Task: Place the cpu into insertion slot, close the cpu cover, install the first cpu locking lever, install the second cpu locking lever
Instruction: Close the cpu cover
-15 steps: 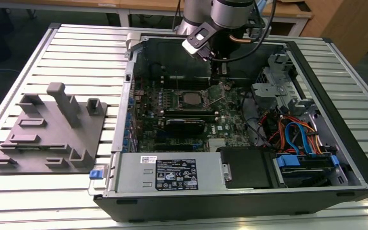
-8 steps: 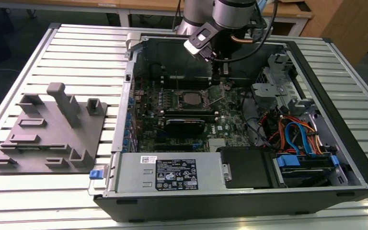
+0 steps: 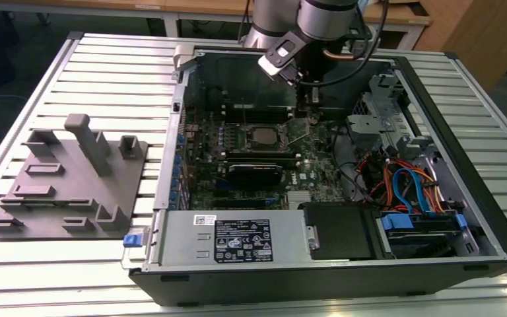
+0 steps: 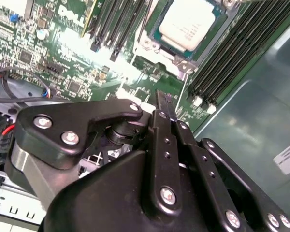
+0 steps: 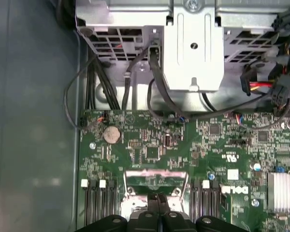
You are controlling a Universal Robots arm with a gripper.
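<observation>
i see the black gripper (image 4: pixel 166 104) over the green board (image 5: pixel 150 145), jaws clenched, just beside the silver-rimmed square insertion slot (image 4: pixel 186 65); the dull silver-grey square cpu (image 4: pixel 188 21) lies inside it, with the thin silvery cpu cover (image 4: pixel 146 44) standing open.

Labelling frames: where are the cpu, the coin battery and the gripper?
cpu (image 4: pixel 187 25), second wrist view, metal top's middle.
coin battery (image 5: pixel 112 134), first wrist view, its face.
gripper (image 5: pixel 157 198), first wrist view, between the jaws' tips.

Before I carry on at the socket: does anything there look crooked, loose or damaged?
Nothing stands out. The cpu lies flat and square in the insertion slot, and the gripper hovers close beside it.
</observation>
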